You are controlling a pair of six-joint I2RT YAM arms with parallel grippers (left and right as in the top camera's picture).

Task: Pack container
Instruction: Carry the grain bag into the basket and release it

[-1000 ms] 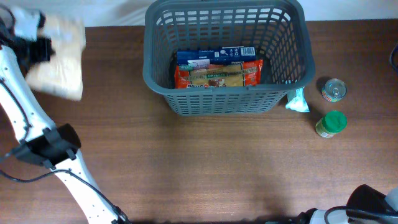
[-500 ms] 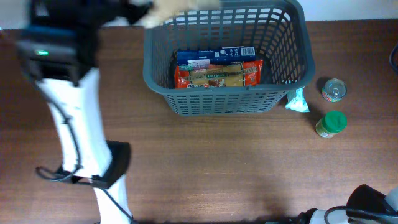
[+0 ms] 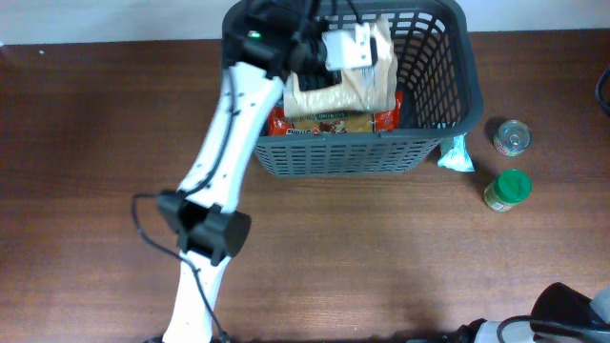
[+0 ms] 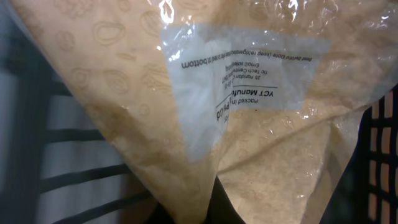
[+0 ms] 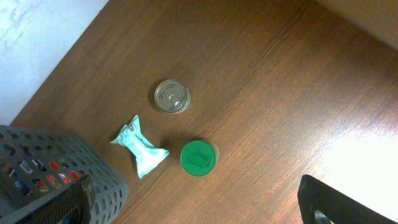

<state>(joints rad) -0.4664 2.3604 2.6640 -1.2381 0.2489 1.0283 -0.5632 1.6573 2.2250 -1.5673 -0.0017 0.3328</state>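
Left claw (image 3: pixel 353 52) clamped on beige bag (image 3: pixel 348 93) inside the basket (image 3: pixel 334 140), above 1 red packet (image 3: pixel 386 117); right claw (image 5: pixel 199 208) apart.

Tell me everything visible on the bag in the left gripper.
Clear crinkly plastic bag of pale beige grainy contents, faint printed shapes, white label with small text. It hangs tilted over the large dark grey slotted plastic basket, pinched by the shut left gripper, above the red packet; contact with it unclear.

Left pincer (image 3: pixel 360 55) gripping tan bag (image 3: pixel 343 93), over basket (image 3: pixel 353 157)
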